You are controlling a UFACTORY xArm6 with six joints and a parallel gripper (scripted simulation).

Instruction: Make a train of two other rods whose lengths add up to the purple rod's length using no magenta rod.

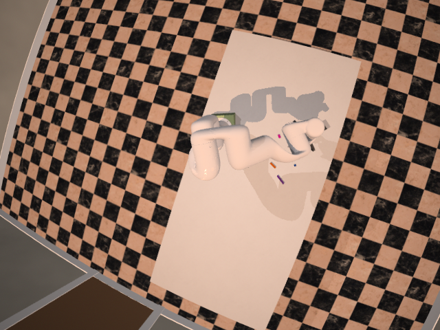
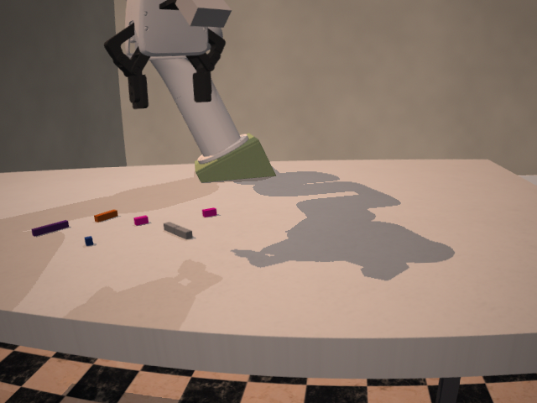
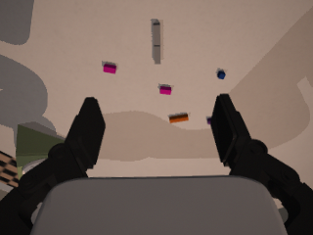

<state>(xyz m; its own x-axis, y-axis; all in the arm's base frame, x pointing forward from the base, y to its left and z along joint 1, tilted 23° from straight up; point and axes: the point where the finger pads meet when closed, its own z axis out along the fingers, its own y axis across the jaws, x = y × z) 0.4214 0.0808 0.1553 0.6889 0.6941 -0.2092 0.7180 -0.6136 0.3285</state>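
Note:
My gripper [image 2: 169, 98] is open and empty, high above the table; in the wrist view [image 3: 156, 108] its fingers stand wide apart. Below it two grey rods [image 2: 177, 230] lie flat, end to end in one line with a seam between them; they also show in the wrist view [image 3: 156, 41]. The purple rod [image 2: 49, 227] lies at the far left, with the orange rod [image 2: 106, 215] beside it. The blue rod [image 2: 88, 240] lies in front of these. Two magenta rods [image 2: 141, 220] [image 2: 209, 211] lie apart from the grey line.
The arm's green base [image 2: 234, 162] stands behind the rods. From above, the arm [image 1: 248, 147] covers the grey rods; the purple rod [image 1: 280, 179], orange rod [image 1: 273, 164] and blue rod [image 1: 295, 165] show a little right of the table's middle.

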